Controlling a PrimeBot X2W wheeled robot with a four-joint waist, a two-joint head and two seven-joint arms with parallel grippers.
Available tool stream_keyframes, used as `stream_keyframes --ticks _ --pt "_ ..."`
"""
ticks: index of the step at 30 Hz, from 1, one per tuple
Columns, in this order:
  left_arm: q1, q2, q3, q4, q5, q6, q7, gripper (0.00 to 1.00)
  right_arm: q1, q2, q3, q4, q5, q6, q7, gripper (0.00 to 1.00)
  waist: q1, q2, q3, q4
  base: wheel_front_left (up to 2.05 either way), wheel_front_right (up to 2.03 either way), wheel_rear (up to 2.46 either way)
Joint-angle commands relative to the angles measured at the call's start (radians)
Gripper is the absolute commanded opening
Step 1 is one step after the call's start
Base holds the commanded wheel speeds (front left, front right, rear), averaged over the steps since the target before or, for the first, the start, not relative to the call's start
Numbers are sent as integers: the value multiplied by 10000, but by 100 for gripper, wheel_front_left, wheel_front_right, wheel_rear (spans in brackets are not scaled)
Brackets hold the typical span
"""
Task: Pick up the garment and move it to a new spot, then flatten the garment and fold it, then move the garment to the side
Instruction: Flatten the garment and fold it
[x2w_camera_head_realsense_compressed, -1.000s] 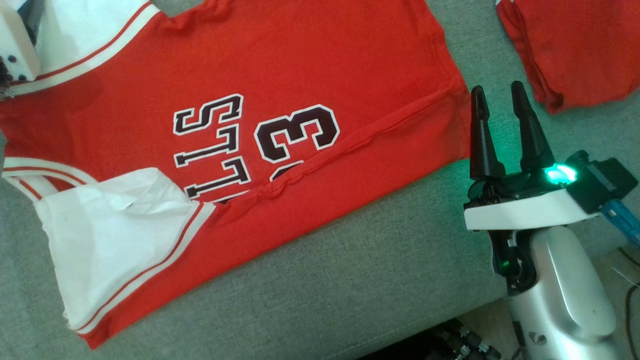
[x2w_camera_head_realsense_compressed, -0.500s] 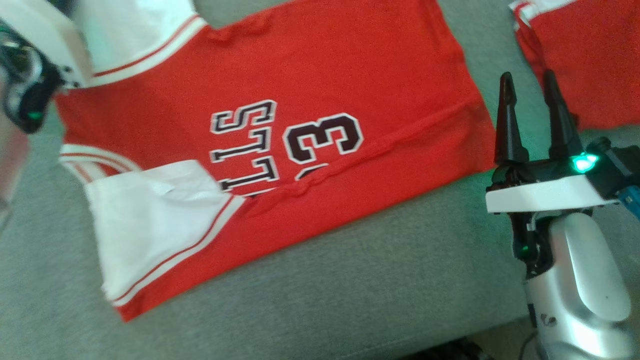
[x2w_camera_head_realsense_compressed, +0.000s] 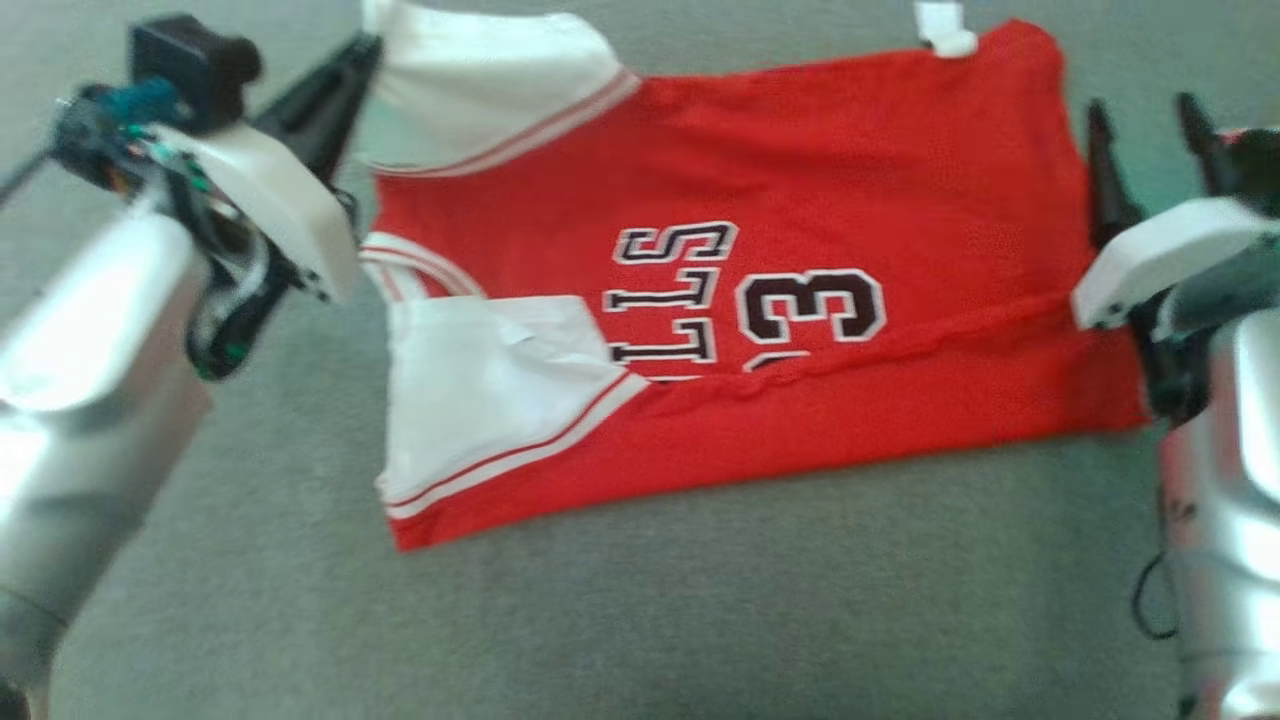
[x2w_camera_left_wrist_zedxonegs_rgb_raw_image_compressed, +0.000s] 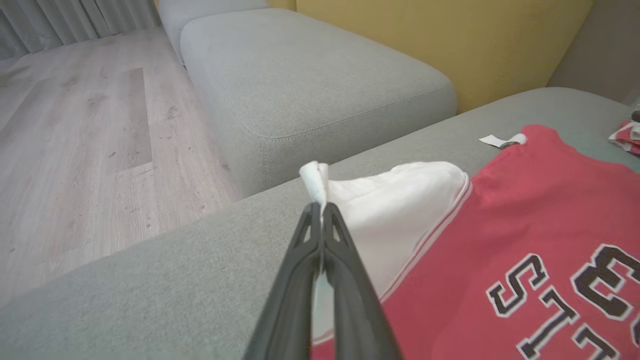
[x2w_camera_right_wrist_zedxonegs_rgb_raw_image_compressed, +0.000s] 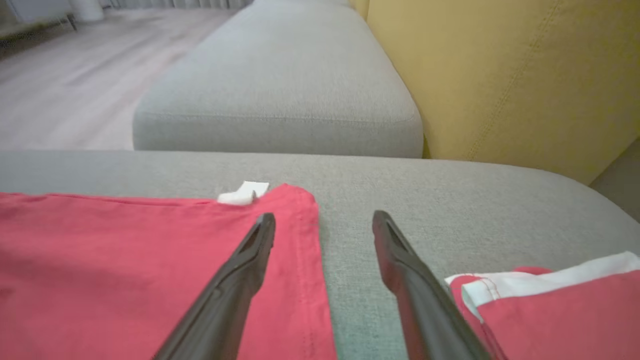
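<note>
One red garment (x2w_camera_head_realsense_compressed: 820, 170) lies flat mid-sofa (x2w_camera_head_realsense_compressed: 700, 620). The left pincer (x2w_camera_left_wrist_zedxonegs_rgb_raw_image_compressed: 319, 212), at ten o'clock, clamps its white sleeve (x2w_camera_left_wrist_zedxonegs_rgb_raw_image_compressed: 395, 195). The right pincer (x2w_camera_right_wrist_zedxonegs_rgb_raw_image_compressed: 322, 220), at three o'clock, has fingers apart. One other red cloth (x2w_camera_right_wrist_zedxonegs_rgb_raw_image_compressed: 560, 310) lies at its three o'clock.

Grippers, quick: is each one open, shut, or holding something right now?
Left gripper: shut on the white sleeve of the red fabric basketball jersey.
Right gripper: open, holding nothing, over the jersey's edge.
</note>
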Motion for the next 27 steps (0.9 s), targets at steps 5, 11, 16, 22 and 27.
stream_keyframes --ticks 5,11,16,22,27 --pt "249 285 114 -1517 31 311 44 0 -1285 -552 -167 1030 -662 35 1312 100 1 0 -114 851 0 0 0" --pt "505 355 -164 -2643 253 637 256 0 -2840 -981 -89 2918 -839 35 1904 100 1 0 189 1100 0 0 0" --pt "469 397 -209 -3167 300 765 384 0 -3705 -1219 -240 4071 -1151 35 1942 100 1 0 473 1272 0 0 0" --pt "345 332 -236 -3441 346 848 430 0 -4515 -1265 -423 5203 -1317 35 1782 100 1 0 756 1455 0 0 0" --pt "233 281 -237 -3452 337 853 446 0 -4899 -1324 -359 5972 -1536 35 1763 100 1 0 900 1517 0 0 0"
